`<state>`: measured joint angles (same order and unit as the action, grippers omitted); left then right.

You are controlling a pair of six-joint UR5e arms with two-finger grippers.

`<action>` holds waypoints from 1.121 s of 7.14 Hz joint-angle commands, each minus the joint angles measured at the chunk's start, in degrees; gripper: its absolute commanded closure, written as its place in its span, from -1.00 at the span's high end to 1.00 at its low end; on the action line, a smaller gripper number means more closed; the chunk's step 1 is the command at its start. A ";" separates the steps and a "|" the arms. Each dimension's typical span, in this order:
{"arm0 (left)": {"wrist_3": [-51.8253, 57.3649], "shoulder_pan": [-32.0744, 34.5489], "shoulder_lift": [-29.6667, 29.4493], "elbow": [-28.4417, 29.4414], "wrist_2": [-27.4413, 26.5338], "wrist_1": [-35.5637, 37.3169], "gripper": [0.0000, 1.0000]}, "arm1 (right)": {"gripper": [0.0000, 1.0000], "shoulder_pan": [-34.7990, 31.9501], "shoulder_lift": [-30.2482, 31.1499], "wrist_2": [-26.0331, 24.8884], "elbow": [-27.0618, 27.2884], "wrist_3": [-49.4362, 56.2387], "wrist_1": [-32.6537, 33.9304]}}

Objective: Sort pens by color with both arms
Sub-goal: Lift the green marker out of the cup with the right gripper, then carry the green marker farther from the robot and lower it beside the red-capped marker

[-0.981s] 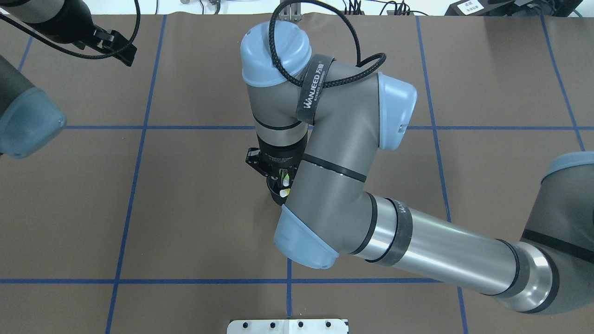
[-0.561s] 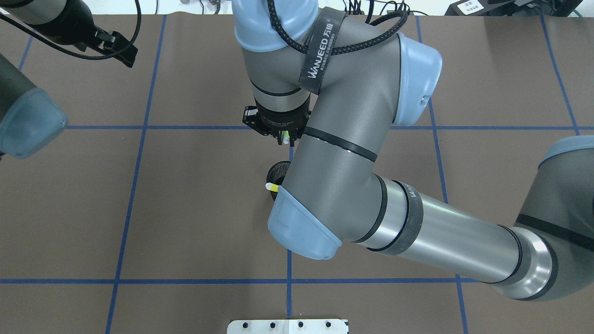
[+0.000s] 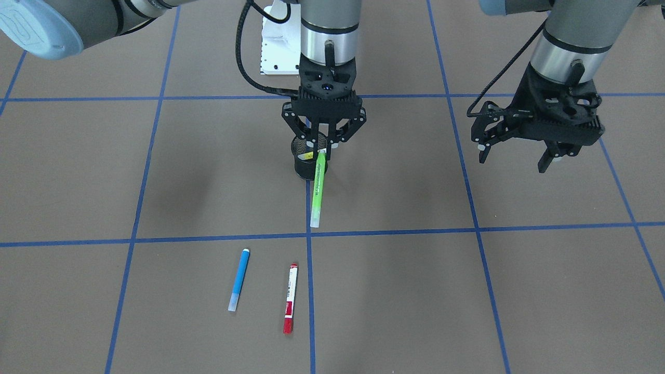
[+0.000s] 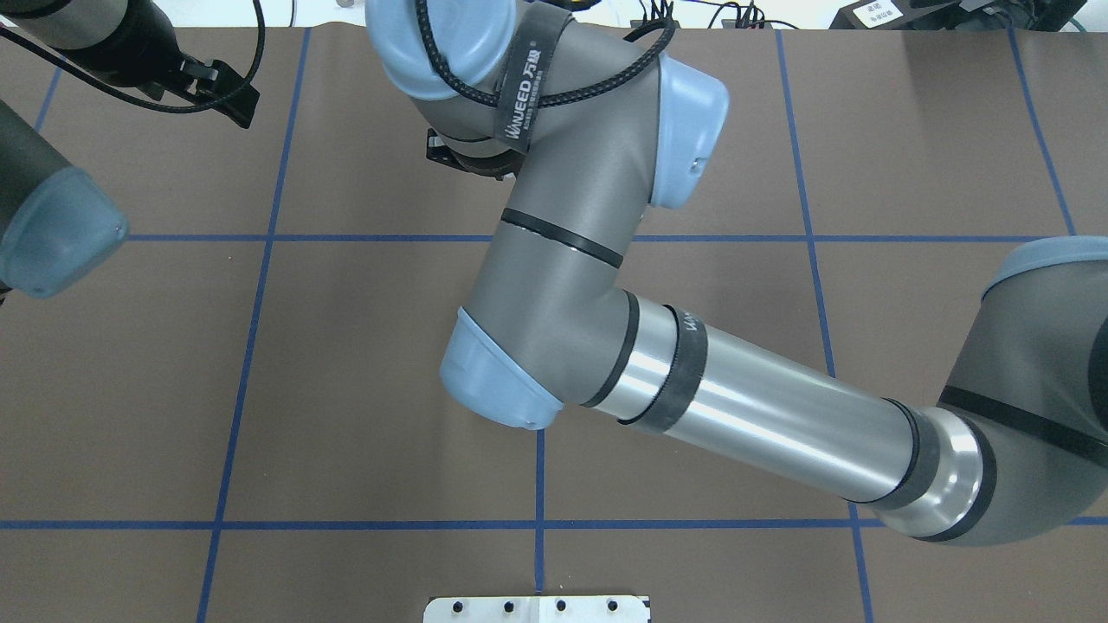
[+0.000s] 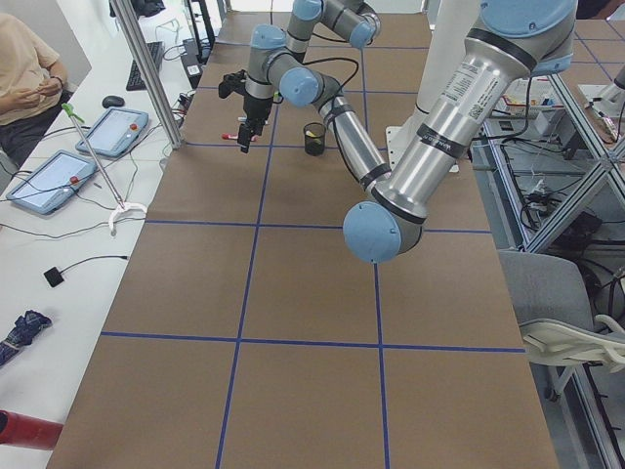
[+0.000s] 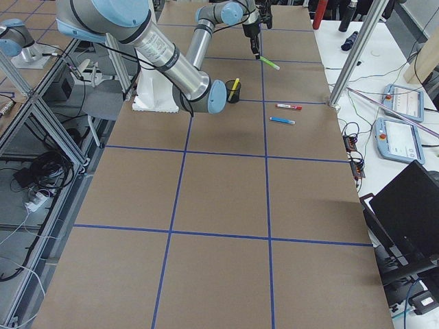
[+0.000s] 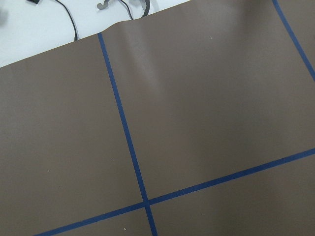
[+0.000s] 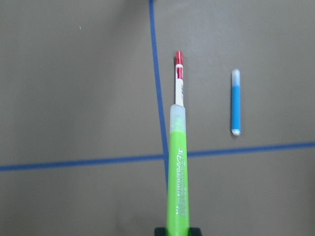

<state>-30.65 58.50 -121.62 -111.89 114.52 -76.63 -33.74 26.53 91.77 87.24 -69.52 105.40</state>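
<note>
The green pen point(image 3: 317, 192) hung slanting above the table from the right gripper point(image 3: 322, 149), whose fingers were pinched onto its upper end, near the black cup point(image 3: 302, 165) holding the yellow pen point(image 6: 234, 83). It would probably go best lowered almost flat beside the red-ended pen point(image 3: 290, 297) and blue pen point(image 3: 239, 279), apart from both, before release. The left gripper point(image 3: 514, 153) hovered spread wide and empty over brown matting point(image 3: 467, 291) crossed by blue tape, and a person point(image 5: 29, 68) sat at a white bench alongside.

Bright, even light overhead — soft faint shadows; right wrist view slightly blurred.
</note>
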 commanded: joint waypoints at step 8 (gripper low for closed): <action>-0.11 -0.14 0.06 1.94 0.00 -0.10 0.98 | -1.00 6.32 1.34 -22.33 -29.22 2.02 -30.69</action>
<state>-30.76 58.42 -121.54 -110.02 114.52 -76.72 -27.98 27.63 71.11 58.95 -67.50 75.11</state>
